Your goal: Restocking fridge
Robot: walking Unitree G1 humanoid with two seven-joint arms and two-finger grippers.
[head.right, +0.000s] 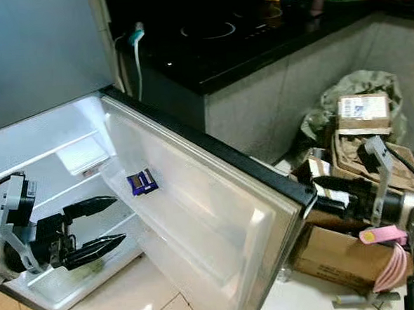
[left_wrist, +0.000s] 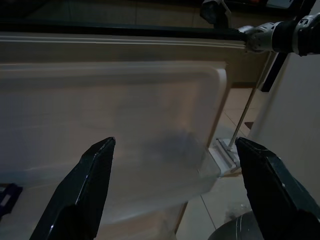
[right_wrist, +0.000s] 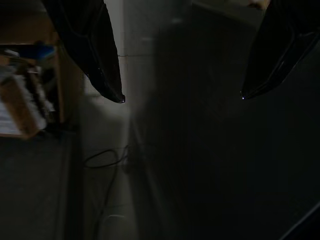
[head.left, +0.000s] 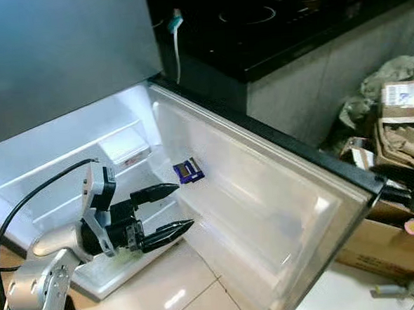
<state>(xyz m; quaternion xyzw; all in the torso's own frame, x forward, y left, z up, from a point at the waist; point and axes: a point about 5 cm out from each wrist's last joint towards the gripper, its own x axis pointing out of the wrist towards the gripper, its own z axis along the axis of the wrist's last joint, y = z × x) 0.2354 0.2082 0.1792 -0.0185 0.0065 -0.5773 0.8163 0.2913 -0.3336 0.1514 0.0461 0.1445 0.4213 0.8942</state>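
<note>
The fridge door is lined with smooth, translucent white plastic, glossy where light catches it. The floor is pale glossy tile. The desk beside the fridge is polished black, perhaps stone. The left gripper has smooth black fingers on a matt silver metal arm. A brown cardboard box looks matt and rough.

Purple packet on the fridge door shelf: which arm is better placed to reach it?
Left, probably. The left gripper hangs open inside the fridge, just below the purple packet. The right gripper is at the outer edge of the fridge door, on its far side.
</note>
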